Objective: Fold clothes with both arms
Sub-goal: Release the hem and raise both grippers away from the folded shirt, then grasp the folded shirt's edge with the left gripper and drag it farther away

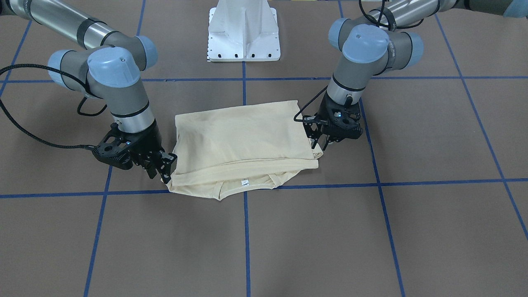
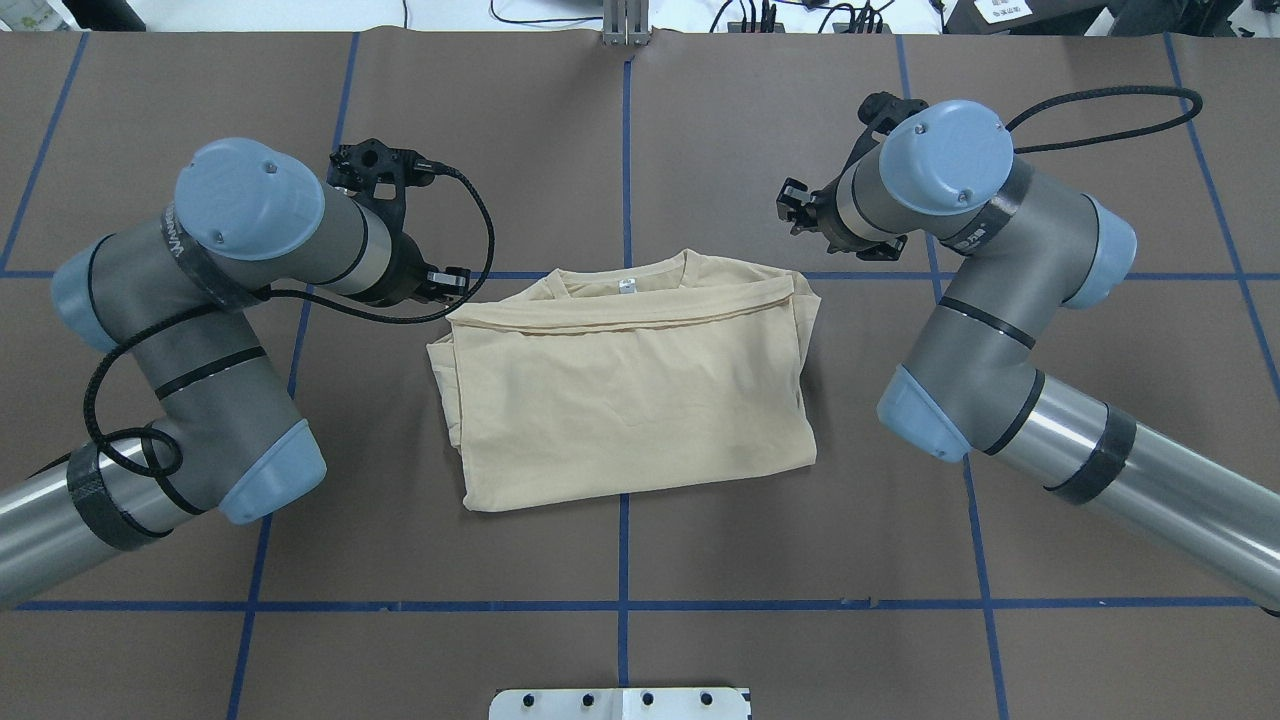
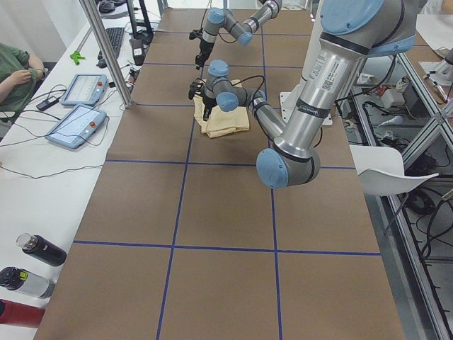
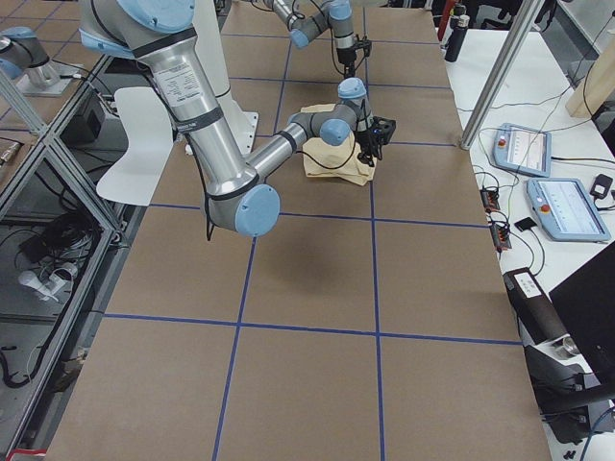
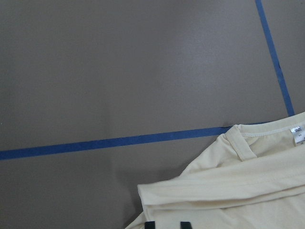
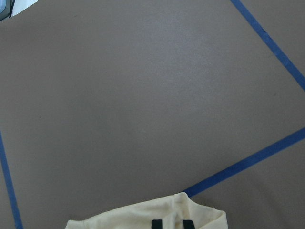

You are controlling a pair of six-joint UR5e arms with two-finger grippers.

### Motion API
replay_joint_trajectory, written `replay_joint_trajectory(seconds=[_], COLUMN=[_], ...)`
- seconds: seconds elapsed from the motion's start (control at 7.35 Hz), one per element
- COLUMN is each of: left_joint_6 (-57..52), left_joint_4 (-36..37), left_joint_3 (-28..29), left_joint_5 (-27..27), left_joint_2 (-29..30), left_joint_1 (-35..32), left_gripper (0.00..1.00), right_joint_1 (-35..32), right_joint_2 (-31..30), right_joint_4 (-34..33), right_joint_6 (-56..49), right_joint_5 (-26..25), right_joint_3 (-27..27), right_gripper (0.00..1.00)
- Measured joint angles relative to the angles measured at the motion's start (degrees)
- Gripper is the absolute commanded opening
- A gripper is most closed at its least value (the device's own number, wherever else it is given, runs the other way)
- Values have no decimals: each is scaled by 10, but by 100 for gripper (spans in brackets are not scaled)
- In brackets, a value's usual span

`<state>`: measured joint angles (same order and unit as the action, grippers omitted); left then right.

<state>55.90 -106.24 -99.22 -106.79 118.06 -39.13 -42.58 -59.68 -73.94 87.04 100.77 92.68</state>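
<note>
The pale cream-yellow shirt (image 1: 243, 136) lies folded in half at the table's middle, with its collar and white neck label (image 1: 245, 181) on the side away from the robot. My left gripper (image 1: 317, 144) sits at the folded layer's corner, and in the left wrist view its fingertips (image 5: 150, 224) stand close together above the cloth (image 5: 238, 191). My right gripper (image 1: 165, 173) is at the opposite corner. Its parted fingertips (image 6: 157, 223) hover above the fabric's tip (image 6: 128, 222). Both are partly open above the shirt (image 2: 630, 390).
The white pedestal base (image 1: 244, 33) stands behind the shirt, on the robot's side. Blue tape lines cross the brown table (image 2: 630, 130). A side bench holds two tablets (image 3: 78, 124) and bottles (image 3: 39, 248), with a metal post (image 3: 106, 57) and a seated person (image 3: 14, 71) nearby.
</note>
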Motion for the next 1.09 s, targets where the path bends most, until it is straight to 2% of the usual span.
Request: replay_joint_trajectory(seconds=[0.41,0.68,0.82,1.09], left_joint_6=[-21,40,76,111], left_joint_4=[-5,-29,-58,-91], left_joint_3=[-24,-50,-51,-48], left_joint_5=[-4,-1,3,15], left_joint_2=[-29,-70,-85,-96], left_joint_1=[11,75,111,153], left_gripper=[100,100,82,26], right_joint_1=[-32,-41,-43,-43], right_joint_2=[-4,-14,-17,-19], right_joint_4=[2,5,5,6], right_joint_6=[-55,-84,-88,-93], right_joint_5=[36,46,47,47], right_joint_3=[-10,-10,-11,-12], right_gripper=[100,100,100,100])
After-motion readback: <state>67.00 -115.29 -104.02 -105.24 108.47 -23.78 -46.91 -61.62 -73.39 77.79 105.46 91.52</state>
